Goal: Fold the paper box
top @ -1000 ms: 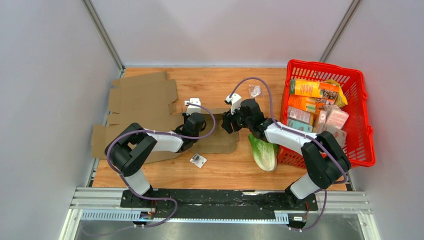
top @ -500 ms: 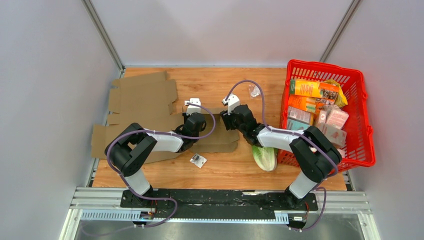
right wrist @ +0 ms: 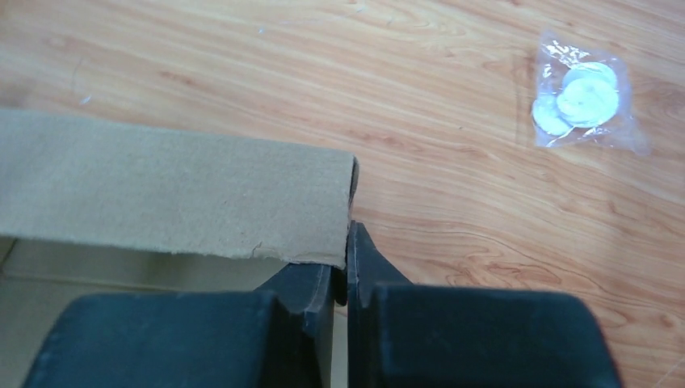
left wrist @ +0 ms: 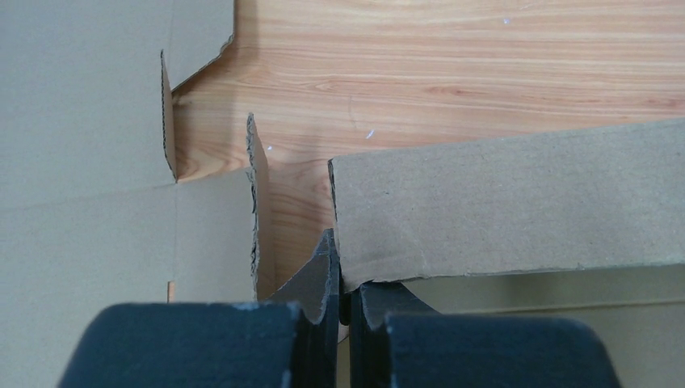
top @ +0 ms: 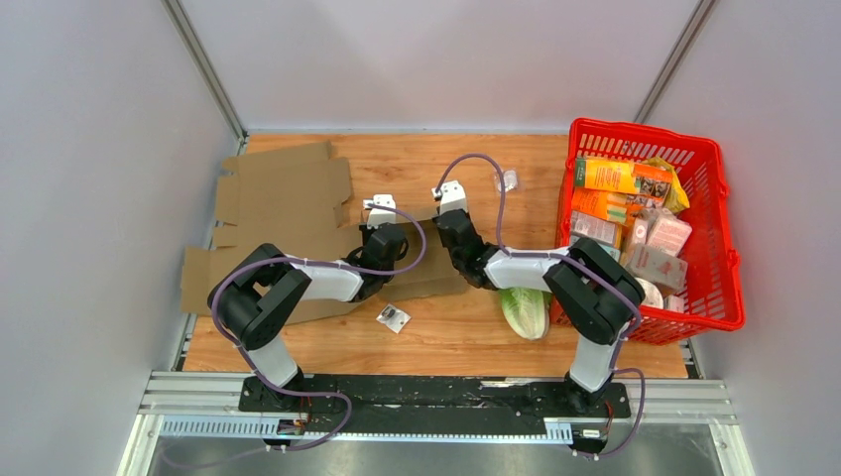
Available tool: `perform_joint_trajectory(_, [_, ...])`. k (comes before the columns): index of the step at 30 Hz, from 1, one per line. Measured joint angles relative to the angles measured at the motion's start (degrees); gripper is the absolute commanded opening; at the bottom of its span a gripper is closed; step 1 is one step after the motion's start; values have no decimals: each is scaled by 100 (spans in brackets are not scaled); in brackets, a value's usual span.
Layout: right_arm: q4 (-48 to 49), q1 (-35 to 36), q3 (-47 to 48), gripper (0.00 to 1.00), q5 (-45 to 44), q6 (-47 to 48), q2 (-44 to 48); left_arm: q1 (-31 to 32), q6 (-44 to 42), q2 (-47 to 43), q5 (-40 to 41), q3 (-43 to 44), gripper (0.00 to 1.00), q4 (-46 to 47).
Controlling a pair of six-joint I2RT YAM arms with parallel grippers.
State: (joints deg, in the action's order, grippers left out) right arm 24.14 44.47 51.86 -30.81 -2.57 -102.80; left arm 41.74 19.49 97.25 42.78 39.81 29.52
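Wood-grain bench between plain white walls carries the paper box, mostly flat on the left half, with 1 flap lifted on edge near the middle. You have that flap by both ends. The left gripper is pressed together on its left corner, and the right gripper is pinched on its right corner.

The right hold looks thin to me. Its wrist view shows only the very edge of the card between the fingers, so a sideways pull or a quick lift could let it slip out. On the left, a ragged edge runs just beside your grip, and uneven lifting by the 2 arms could likely tear there or twist the flap off its crease. Pulling the ends apart would strain both corners.

Around you, a cabbage lies just beside the box's right end, under the right forearm, so a low sweep could shove it. A small clear packet sits on bare bench beyond the right gripper, and another packet lies just in front of the box. The red basket of cartons stands at the far right, apart from the fold.
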Motion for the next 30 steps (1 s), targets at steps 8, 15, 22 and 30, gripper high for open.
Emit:
perform_joint_trajectory(8, [-260,177,415,0,-728,-424,-444,-15,85,-2,33,11,0,-20])
perform_joint_trajectory(15, [-741,319,953,0,-1497,-1226,-791,-55,173,-2,111,42,0,-118])
perform_joint_trajectory(22, [-1032,446,957,56,-1799,-1637,-750,-61,229,-2,125,101,0,-232])
perform_joint_trajectory(30, [-2535,400,59,100,-866,-1668,730,-46,275,0,79,201,0,-428])
